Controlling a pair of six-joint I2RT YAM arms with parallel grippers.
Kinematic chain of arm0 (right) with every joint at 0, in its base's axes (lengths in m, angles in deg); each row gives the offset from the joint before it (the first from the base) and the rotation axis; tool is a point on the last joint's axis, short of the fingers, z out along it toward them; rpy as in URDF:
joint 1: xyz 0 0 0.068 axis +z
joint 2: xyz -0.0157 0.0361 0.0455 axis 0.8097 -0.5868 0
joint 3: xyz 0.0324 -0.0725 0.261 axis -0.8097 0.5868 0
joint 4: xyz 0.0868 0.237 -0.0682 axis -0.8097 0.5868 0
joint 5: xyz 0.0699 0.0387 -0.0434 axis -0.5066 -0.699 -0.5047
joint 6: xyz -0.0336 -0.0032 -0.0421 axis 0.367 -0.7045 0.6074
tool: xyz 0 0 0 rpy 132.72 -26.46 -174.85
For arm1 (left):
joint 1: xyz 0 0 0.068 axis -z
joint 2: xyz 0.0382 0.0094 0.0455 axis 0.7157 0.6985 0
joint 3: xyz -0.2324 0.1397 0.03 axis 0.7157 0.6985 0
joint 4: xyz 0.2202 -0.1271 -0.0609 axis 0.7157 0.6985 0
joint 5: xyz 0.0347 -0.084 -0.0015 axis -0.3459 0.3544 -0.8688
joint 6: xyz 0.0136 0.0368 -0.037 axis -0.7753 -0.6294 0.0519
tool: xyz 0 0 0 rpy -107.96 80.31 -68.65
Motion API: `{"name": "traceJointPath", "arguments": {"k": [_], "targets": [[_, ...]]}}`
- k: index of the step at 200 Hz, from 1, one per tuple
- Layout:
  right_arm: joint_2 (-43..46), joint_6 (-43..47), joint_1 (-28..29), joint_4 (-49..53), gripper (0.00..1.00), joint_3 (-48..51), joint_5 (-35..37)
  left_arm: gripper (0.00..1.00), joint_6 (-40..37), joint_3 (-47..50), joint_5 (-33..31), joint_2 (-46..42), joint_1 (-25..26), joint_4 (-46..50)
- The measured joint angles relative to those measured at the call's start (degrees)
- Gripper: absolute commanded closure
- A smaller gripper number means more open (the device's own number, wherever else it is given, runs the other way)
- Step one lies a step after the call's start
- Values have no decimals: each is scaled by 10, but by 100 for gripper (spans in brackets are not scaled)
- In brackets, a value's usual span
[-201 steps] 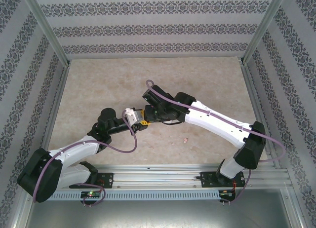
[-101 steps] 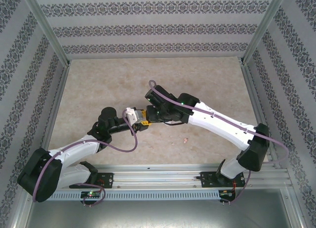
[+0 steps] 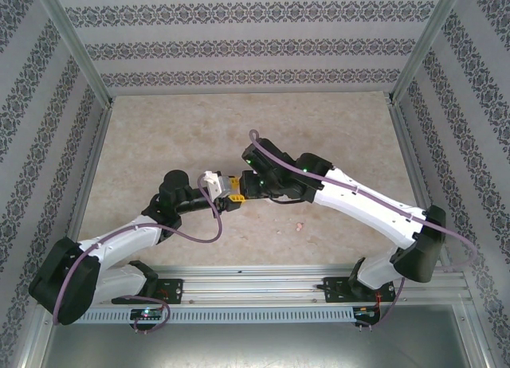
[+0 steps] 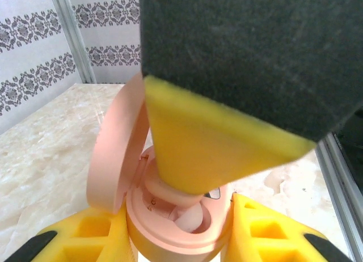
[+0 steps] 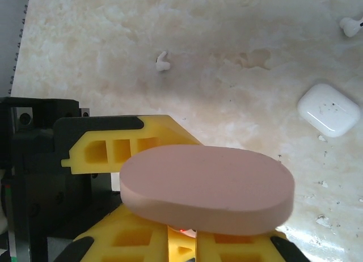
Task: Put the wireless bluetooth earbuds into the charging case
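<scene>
My left gripper (image 4: 181, 242) is shut on the open pink charging case (image 4: 170, 228), holding its base between the yellow fingers (image 4: 85, 236) with the lid (image 4: 113, 154) swung up to the left. My right gripper (image 5: 181, 246) comes down onto the case from above. Its yellow finger (image 4: 215, 143) presses a pale pink earbud (image 4: 190, 216) into the case's well. In the right wrist view the lid (image 5: 207, 188) hides the bud. In the top view the two grippers, left (image 3: 225, 187) and right (image 3: 245, 186), meet mid-table. Another pink earbud (image 3: 299, 225) lies on the table to the right.
A shut white charging case (image 5: 329, 110) lies on the marble table. One whitish earbud (image 5: 163, 62) lies loose near it and a second whitish earbud (image 5: 351, 26) lies further off. Patterned walls and metal posts (image 3: 80, 57) enclose the table.
The right arm's elbow has swung right and toward the near edge, and both grippers with the case have shifted slightly right. The holds are unchanged.
</scene>
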Motion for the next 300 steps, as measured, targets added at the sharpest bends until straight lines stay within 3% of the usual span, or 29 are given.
{"name": "traceJointPath", "arguments": {"k": [79,271,300], "targets": [[32,12,-23,-5,85,22,-5,87,7,-4,12,11,0,19],[-21,196,-22,130,86,-60,-5,87,73,-23,57,17,0,27],[-28,210,-22,142,83,-64,-6,87,76,-24,60,21,0,27]]}}
